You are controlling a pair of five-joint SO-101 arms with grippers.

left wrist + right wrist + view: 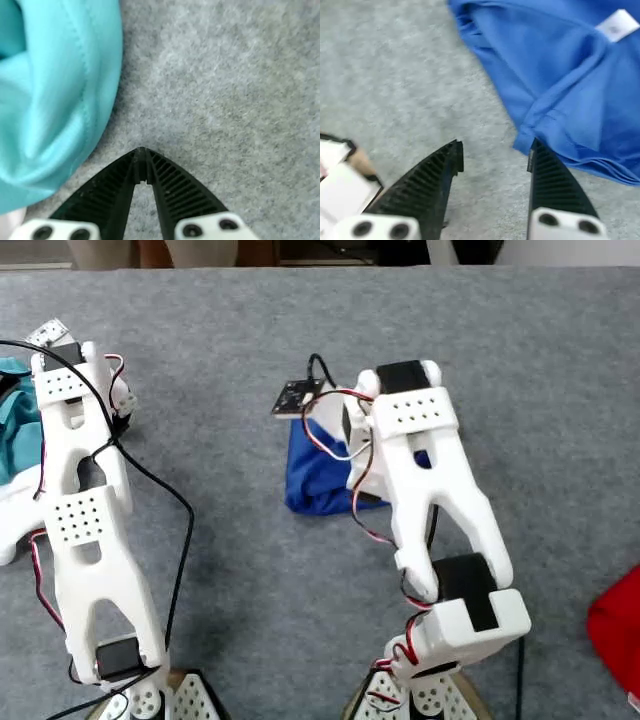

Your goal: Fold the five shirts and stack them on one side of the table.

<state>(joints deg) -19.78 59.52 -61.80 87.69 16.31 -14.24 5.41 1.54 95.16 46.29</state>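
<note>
Left arm (90, 540) and right arm (430, 500) alike: white plastic shells, forked at the links, with flat panels (415, 410) dotted by grids of small holes. Black servos (465, 580) boxed in at the joints. Thin red, black and white wires (345, 394) looped along the right arm, and a thicker black cable (188, 515) off the left. Small black board (297, 397) at the right wrist. Pale perforated bases (190, 698) at the near edge. Left gripper (141, 152) and right gripper (496, 150) with black fingers (430, 175), ribbed on the inner faces and tapered to points, bolted to white mounts (65, 227) by dark screws (540, 220).
</note>
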